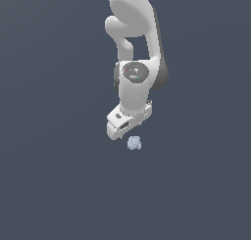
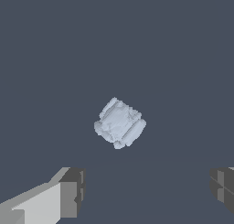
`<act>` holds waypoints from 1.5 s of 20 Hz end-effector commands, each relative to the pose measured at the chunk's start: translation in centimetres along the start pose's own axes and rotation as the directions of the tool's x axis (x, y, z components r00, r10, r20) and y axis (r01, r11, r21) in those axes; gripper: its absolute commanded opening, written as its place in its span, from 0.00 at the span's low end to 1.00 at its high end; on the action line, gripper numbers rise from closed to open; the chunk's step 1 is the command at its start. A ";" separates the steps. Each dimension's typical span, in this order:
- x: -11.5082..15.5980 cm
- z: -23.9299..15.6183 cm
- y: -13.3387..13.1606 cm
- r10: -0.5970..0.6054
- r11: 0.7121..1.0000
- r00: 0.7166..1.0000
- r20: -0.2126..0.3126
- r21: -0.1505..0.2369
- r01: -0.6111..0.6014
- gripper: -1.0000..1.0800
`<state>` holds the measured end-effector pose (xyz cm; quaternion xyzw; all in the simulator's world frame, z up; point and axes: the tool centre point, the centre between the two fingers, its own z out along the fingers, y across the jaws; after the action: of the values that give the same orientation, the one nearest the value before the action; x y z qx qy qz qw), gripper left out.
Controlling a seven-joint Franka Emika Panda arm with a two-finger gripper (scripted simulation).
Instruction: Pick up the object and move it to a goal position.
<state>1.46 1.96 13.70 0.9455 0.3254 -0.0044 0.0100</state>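
the object (image 1: 134, 143) is a tiny pale blue-grey lump, sitting on the flat dark slate floor (image 1: 49, 185) just below the arm's hand in the exterior view, a touch toward that view's right of the hand's lower edge. it is not touching the hand as far as i can see.

in the wrist view the object (image 2: 119, 123) looks blocky and bumpy, roughly squarish with ribbed, ridged flanks along two opposite sides and a smoother, paler middle. its outline is ragged, with small knobs at the corners. it sits turned at a slant to the picture's edges, and it is so nearly as wide as it is long that i cannot really call a long axis. the surface is matte, no shine.

the gripper (image 2: 146, 191) is spread wide. one white finger (image 2: 50, 200) with a grey pad shows at one side, the other's grey pad at the far edge, well apart. the lump lies beyond the gap, gripped by nothing.

the arm (image 1: 135, 53) is smooth white with dark grey joints.
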 end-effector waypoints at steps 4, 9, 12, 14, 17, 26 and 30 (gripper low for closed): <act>0.3 1.0 -0.2 -0.165 0.986 0.986 0.002 0.001 0.165 0.96; 0.6 1.9 -0.4 -0.310 0.951 0.951 0.001 0.003 0.310 0.96; 0.8 2.5 -0.5 -0.393 0.919 0.919 -0.001 0.004 0.393 0.96; 1.0 2.8 -0.6 -0.447 0.894 0.894 -0.003 0.004 0.447 0.96; 1.2 3.3 -0.7 -0.525 0.851 0.851 -0.006 0.005 0.525 0.96; 1.7 4.5 -1.0 -0.699 0.715 0.715 -0.016 0.002 0.699 0.96; 1.8 4.8 -1.1 -0.740 0.672 0.672 -0.019 0.001 0.740 0.96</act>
<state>2.15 3.81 8.98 0.7409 0.6716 -0.0019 0.0009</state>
